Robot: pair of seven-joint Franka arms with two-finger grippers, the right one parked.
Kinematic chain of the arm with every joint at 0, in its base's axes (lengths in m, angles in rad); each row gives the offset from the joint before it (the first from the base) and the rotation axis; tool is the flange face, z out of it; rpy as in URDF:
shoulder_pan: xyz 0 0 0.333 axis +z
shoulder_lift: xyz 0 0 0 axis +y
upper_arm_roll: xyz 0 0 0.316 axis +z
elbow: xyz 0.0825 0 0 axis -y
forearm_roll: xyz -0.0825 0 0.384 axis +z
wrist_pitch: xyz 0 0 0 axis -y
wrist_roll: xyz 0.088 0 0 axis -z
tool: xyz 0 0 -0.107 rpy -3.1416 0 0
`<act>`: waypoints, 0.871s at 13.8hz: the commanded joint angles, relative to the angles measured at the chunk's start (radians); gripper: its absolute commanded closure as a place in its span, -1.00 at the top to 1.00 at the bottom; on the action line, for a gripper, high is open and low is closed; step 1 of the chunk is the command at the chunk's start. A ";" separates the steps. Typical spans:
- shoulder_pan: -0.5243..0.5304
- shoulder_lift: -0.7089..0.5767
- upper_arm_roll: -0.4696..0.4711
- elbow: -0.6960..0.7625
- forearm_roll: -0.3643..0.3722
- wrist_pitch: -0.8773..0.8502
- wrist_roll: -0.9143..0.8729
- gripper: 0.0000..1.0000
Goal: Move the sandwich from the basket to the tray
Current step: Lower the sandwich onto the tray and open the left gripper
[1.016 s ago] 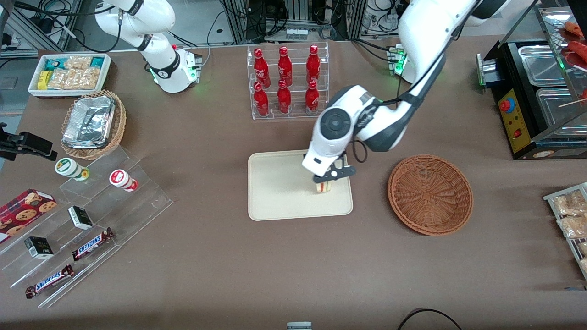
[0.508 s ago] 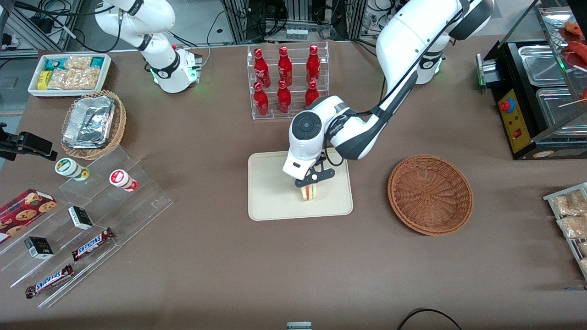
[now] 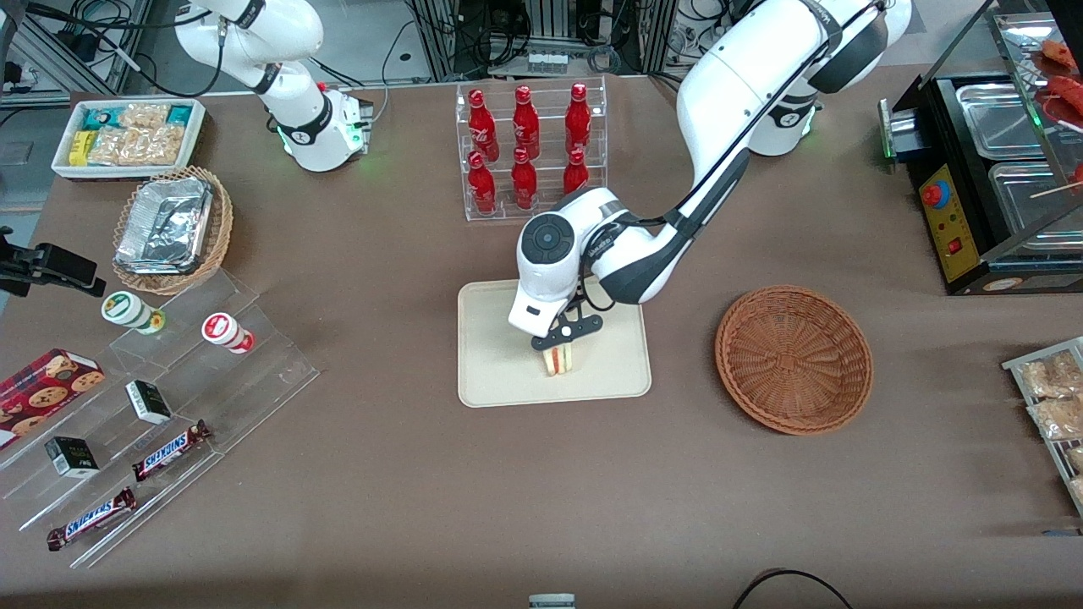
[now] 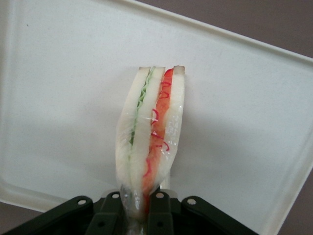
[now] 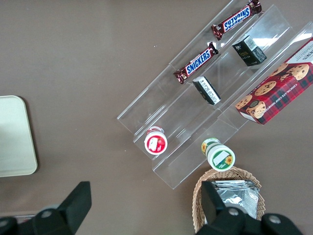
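Note:
My left gripper (image 3: 560, 345) is shut on the sandwich (image 3: 557, 361), a pale bread wedge with red and green filling, and holds it over the middle of the cream tray (image 3: 491, 372). In the left wrist view the sandwich (image 4: 151, 132) stands edge-up between the black fingers (image 4: 160, 215), low over the tray floor (image 4: 63, 98); I cannot tell whether it touches the tray. The reddish-brown wicker basket (image 3: 794, 359) sits empty beside the tray, toward the working arm's end of the table.
A clear rack of red bottles (image 3: 529, 148) stands farther from the front camera than the tray. A tan basket with foil containers (image 3: 172, 228), a white snack bin (image 3: 127, 135) and acrylic steps with snacks (image 3: 152, 406) lie toward the parked arm's end. A black food warmer (image 3: 990, 178) stands at the working arm's end.
The left gripper has carried the sandwich from the tray's edge nearest the basket to over its middle, and a little lower. The basket has not moved.

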 commanded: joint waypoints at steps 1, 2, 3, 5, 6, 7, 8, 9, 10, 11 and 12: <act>-0.014 0.030 0.017 0.038 0.024 -0.011 -0.033 -1.00; -0.015 0.031 0.025 0.038 0.023 -0.010 -0.032 -0.84; -0.015 0.030 0.025 0.038 0.021 -0.010 -0.032 0.02; -0.014 0.026 0.025 0.038 0.021 -0.010 -0.027 1.00; -0.014 0.019 0.025 0.044 0.018 -0.014 -0.025 1.00; -0.011 0.007 0.022 0.067 0.009 -0.023 -0.028 1.00; -0.006 -0.001 0.016 0.085 0.006 -0.063 -0.024 1.00; -0.003 -0.015 0.010 0.108 0.004 -0.116 -0.016 1.00; -0.005 -0.033 -0.003 0.133 0.004 -0.164 -0.016 1.00; -0.001 -0.053 -0.016 0.147 0.006 -0.209 -0.015 1.00; 0.000 -0.085 -0.018 0.148 0.004 -0.236 -0.003 1.00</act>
